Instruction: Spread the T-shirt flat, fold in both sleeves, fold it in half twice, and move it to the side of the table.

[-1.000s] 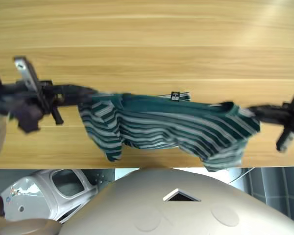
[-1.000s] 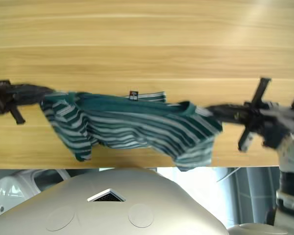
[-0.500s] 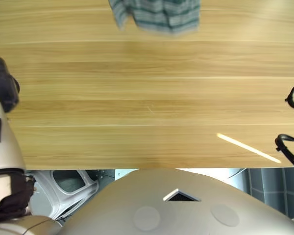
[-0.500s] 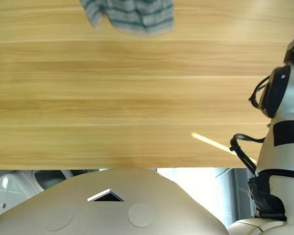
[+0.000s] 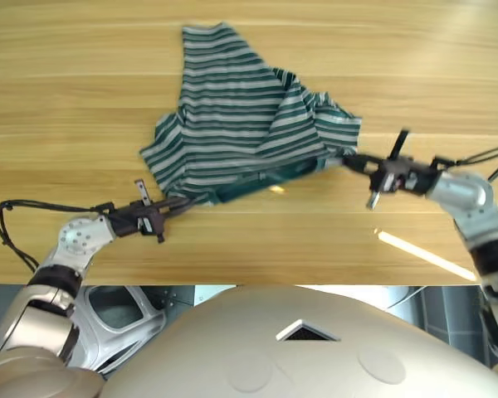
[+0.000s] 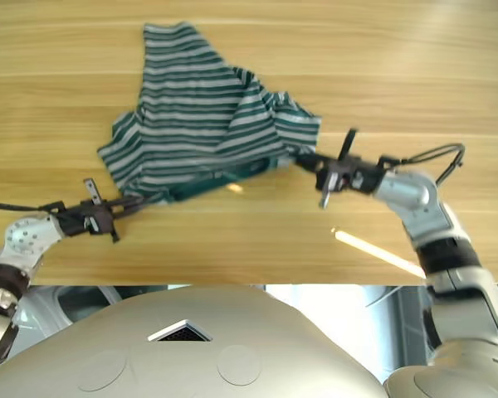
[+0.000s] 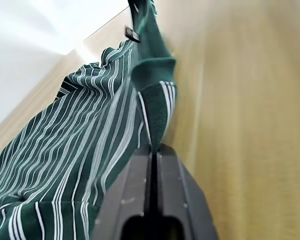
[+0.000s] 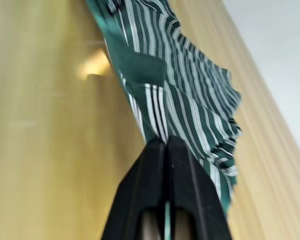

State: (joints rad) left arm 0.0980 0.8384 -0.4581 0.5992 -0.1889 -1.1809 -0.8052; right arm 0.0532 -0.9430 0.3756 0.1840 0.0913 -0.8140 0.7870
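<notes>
A green T-shirt (image 5: 241, 124) with white stripes lies rumpled on the wooden table (image 5: 249, 240), its far part stretched away from me and its near edge pulled taut between my grippers. My left gripper (image 5: 176, 204) is shut on the shirt's near left corner, low over the table. My right gripper (image 5: 349, 159) is shut on the shirt's near right corner. In the left wrist view the fingers (image 7: 152, 150) pinch a fold of striped cloth (image 7: 105, 130). The right wrist view shows the same pinch (image 8: 165, 142) on the striped cloth (image 8: 175, 85).
Bare wood surrounds the shirt on every side. The table's front edge (image 5: 249, 284) runs just below both arms. A bright streak of light (image 5: 423, 253) lies on the wood at the near right.
A second ago the shirt hung stretched between both grippers near the front edge. It then swung far up the table, and now it lies on the wood with both grippers low, still holding its corners.
</notes>
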